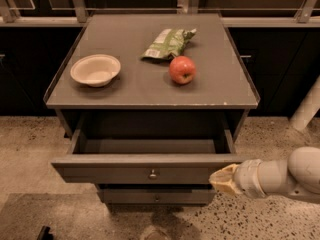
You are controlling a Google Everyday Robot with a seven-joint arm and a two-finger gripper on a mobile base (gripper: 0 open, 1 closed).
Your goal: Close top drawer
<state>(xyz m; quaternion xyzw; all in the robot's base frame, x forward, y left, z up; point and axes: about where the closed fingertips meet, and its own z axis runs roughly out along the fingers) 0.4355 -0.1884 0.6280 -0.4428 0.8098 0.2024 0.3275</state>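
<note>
While the top drawer stands pulled well out from under the tabletop, its hollow shows bare and its round knob faces front. The gripper sits at the right end of the front panel; it is pressed together. Above lie a bowl, a red apple and a green bag.

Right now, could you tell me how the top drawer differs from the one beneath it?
The top drawer is pulled out; the lower drawer sits pushed in. The top drawer's front is wider and taller than the lower drawer's. Both are grey-brown and flat-fronted. The gripper is beside the top drawer's right corner.
</note>
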